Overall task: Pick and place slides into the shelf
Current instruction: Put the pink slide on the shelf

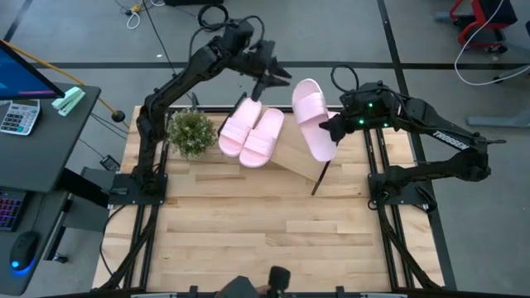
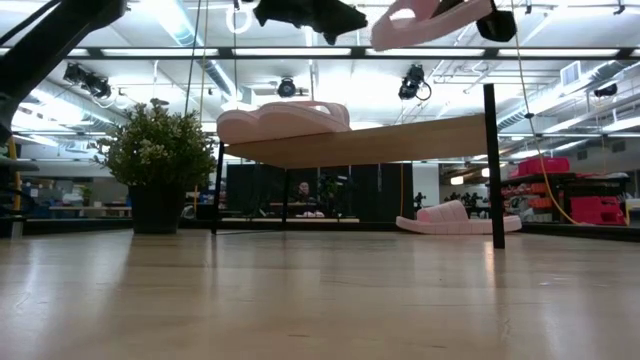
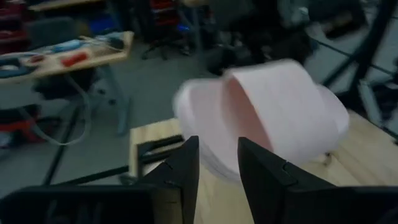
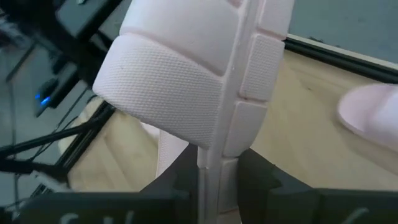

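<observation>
The right end effector (image 4: 208, 180) pinches a foam slide (image 1: 313, 116) by its sole edge above the shelf (image 1: 300, 153); it looks light, squashy; the left end effector (image 1: 267, 77) hovers spread.

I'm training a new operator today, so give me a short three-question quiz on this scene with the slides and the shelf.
1. True or false: the left gripper is holding a slide.
2. How many slides lie on the shelf? A: one. B: two. C: four.
3. Which gripper's jaws clamp the raised slide?

Key: 1 false: its jaws are empty. 2 B: the two resting slides lie side by side. 3 the right gripper.
</observation>
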`<state>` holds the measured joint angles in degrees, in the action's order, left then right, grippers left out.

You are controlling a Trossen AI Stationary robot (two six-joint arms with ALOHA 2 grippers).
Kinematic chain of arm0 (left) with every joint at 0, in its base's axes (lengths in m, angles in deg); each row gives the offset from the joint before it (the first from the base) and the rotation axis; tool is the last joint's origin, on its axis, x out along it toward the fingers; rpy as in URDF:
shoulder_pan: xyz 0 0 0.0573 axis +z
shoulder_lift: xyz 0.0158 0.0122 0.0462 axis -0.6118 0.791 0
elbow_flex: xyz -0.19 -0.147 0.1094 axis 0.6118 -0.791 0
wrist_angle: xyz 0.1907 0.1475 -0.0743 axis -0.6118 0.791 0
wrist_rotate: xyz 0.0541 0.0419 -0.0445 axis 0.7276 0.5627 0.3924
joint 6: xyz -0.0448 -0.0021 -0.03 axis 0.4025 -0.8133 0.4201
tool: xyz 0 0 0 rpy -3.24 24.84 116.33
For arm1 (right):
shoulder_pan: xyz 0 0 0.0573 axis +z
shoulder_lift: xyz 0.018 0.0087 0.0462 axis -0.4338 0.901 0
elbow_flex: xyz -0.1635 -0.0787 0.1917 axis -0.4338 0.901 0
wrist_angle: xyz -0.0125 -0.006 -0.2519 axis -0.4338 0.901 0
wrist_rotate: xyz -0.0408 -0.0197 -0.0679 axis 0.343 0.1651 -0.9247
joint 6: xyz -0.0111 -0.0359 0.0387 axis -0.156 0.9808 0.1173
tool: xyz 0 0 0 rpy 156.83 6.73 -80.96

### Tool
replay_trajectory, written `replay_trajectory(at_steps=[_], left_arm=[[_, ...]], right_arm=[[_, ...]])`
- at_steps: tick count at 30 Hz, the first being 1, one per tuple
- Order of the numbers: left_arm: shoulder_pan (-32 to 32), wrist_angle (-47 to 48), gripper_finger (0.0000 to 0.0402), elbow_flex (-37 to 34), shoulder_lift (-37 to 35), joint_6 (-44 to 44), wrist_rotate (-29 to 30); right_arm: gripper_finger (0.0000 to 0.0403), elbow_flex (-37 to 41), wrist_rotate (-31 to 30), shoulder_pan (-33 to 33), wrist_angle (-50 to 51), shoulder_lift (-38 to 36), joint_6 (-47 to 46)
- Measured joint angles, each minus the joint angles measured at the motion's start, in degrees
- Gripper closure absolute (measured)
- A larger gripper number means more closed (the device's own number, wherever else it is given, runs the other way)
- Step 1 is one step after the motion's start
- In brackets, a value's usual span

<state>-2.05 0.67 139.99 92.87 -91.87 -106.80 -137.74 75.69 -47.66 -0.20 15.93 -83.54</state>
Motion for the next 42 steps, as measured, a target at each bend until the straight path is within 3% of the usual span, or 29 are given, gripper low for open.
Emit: replay_trajectory(at_steps=[7,16,25,30,38,42], left_arm=[[1.94,-0.04,0.0290,0.04,-2.56,7.48,5.60],[1.39,-0.12,0.0319,0.07,-4.24,16.78,14.62],[-5.41,0.16,0.0345,0.00,-6.60,14.66,12.74],[-9.46,5.36,0.0355,0.09,-9.36,13.14,5.88],[-12.48,20.70,0.0370,0.01,-10.38,9.07,6.45],[-13.03,21.70,0.0385,-1.55,-10.59,10.18,9.80]], right_arm=[[0.0333,0.00,-9.79,0.15,0.27,0.02,-10.60],[0.0333,3.99,-25.69,5.62,0.75,0.15,-26.00],[0.0334,17.63,-27.41,11.71,-18.61,0.11,-40.18],[0.0334,18.88,-28.51,12.14,-18.66,0.02,-41.55],[0.0334,18.73,-28.69,11.79,-18.89,-0.02,-40.49],[0.0334,18.73,-28.71,11.45,-18.87,-0.02,-40.48]])
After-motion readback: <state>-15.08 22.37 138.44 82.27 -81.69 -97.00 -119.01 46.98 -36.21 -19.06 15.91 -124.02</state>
